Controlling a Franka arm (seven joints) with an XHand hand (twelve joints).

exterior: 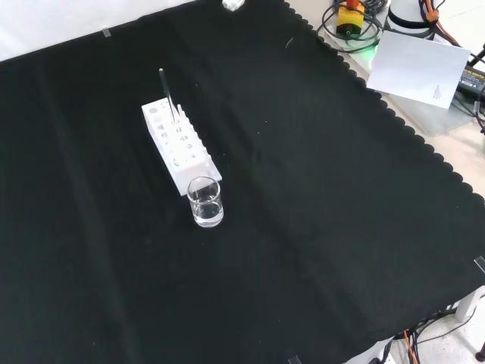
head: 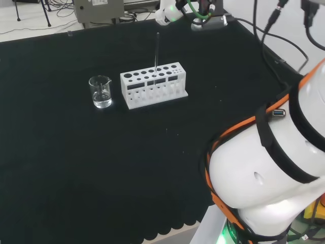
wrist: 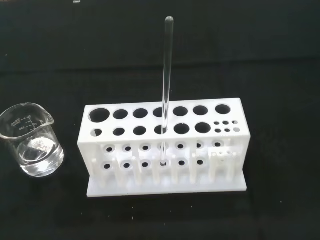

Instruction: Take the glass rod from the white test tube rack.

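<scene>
The glass rod (wrist: 166, 80) is seated upright in a middle hole of the white test tube rack (wrist: 165, 150), most of its length standing clear above the top plate. 1 glass beaker (wrist: 31, 145), apparently holding a little clear liquid, is placed just beside the rack's end. The rod is judged light, stiff, smooth and brittle. It is best pinched on the exposed upper section and drawn straight upward. The state of the hand cannot be told.

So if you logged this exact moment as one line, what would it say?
stage: before grasp | glass rod: upright in white test tube rack | beaker: beside rack, apart | rod: not yet taken
</scene>
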